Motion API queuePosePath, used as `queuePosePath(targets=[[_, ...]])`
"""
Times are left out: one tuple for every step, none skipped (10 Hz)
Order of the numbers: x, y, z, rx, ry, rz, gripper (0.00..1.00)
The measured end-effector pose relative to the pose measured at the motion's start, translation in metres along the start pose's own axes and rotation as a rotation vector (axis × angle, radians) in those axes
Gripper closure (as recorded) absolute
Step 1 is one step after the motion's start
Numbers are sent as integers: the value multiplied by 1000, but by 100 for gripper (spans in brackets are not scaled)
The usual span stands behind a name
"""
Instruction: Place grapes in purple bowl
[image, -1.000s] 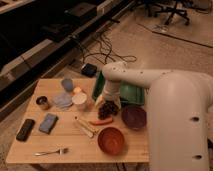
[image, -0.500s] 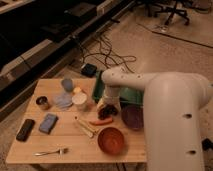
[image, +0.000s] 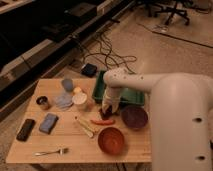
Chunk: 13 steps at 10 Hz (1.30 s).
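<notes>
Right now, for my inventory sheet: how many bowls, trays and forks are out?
Bowls: 2, purple bowl and orange bowl
Trays: 1, green tray
Forks: 1, fork
Total: 4
The gripper is low beside the purple bowl.

Dim, warm light falls on a speckled floor (image: 165, 55) — black cables (image: 107, 50) trail across it toward low shelving (image: 30, 55) at left. An office chair (image: 172, 10) stands far back. The gripper (image: 107, 107) hangs low over the wooden table (image: 75, 147).

Dark grapes (image: 105, 114) beneath the hand (image: 108, 106), just beside dull purple bowl (image: 134, 118)
</notes>
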Motion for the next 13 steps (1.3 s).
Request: queuePosePath(targets=[[1,2,-16,-17,-23,3,98],[-1,7,-30,-32,-39,8,100],[-3,14,-56,-57,-66,19,100],[-2,10,-78,-67,-77,40,100],[-1,6,-98,-79,-88,59,100],[1,1,-120,-97,-104,78,100],[1,-5,-140,-122,-120,94,100],[2,-16,-151,-144,-120,112,100],[4,-34,-160,-176,-114,137,100],[10,-51,-168,-195,-103,153,100],[19,-62,-174,-217,-86,156,100],[29,-67,-175,-230,-75,151,100],[42,-68,-177,-236,-74,137,100]])
